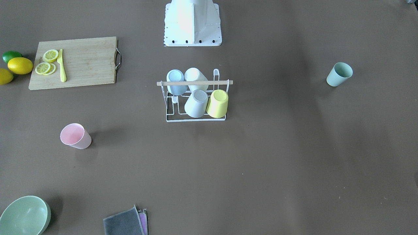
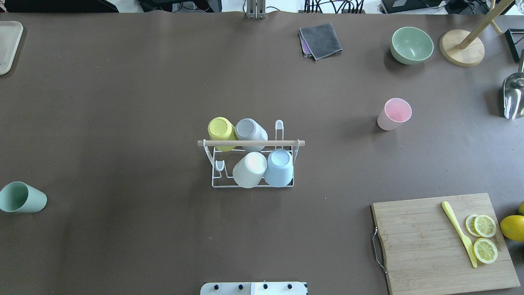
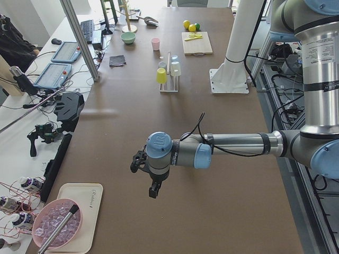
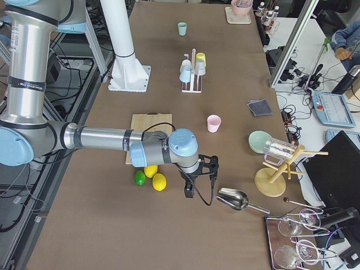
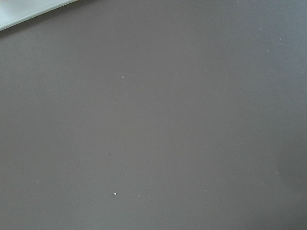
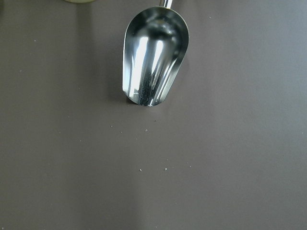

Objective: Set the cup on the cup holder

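Whether the left claw [image 3: 149, 180] or right claw [image 4: 195, 184] is open cannot be told. The pink cup [image 2: 394, 114] probably wants a wall grip, then inverting over a free prong [image 2: 278, 127] of the cup holder [image 2: 250, 143].

Worktop [image 2: 123, 102]: long, under a matte brown sheet with faint creases and a few pale specks; it runs the length of my room.
Light: soft and even from above, so shadows fall dim and blurred; the far end of my worktop washes pale in the exterior left view.
Side bench [image 3: 16, 153]: white, just beside the operators' edge of my worktop, carrying two tablets [image 3: 66, 51], a keyboard [image 3: 87, 29] and loose wires.
Frame post [image 3: 79, 39]: bare aluminium, standing between bench and worktop.
Floor [image 4: 28, 202]: grey, on my base's side, strewn with black cables.
Screen [image 4: 340, 169]: dark, at the bench's near end in the exterior right view.
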`<control>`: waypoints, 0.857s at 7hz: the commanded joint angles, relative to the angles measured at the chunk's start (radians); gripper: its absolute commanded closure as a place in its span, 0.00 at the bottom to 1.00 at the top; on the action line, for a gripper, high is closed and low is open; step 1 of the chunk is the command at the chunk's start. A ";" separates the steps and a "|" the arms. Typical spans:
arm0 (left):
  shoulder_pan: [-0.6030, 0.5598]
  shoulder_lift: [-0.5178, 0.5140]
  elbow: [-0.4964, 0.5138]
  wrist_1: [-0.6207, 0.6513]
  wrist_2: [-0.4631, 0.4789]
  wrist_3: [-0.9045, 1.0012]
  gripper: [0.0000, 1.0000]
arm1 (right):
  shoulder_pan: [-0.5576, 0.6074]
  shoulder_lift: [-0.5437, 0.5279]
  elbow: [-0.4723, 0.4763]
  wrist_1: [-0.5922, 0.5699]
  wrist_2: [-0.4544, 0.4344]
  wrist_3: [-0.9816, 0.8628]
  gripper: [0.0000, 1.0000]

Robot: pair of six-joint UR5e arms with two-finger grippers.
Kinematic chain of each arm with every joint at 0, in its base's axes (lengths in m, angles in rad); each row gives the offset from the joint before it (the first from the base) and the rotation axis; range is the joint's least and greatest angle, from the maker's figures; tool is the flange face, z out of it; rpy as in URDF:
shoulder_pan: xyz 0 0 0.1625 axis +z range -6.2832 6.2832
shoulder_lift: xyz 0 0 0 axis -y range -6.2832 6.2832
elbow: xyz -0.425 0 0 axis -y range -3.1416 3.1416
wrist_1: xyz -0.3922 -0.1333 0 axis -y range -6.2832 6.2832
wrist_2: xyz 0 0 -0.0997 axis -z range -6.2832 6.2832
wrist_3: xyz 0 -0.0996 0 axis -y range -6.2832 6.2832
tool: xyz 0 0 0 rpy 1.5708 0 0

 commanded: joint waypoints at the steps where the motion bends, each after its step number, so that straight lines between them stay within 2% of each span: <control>1: -0.002 0.000 0.000 0.000 0.002 0.000 0.01 | -0.001 -0.006 -0.005 -0.003 -0.002 0.002 0.00; 6: 0.000 0.000 0.002 0.000 0.002 0.000 0.01 | -0.001 -0.001 -0.037 0.007 -0.038 0.000 0.00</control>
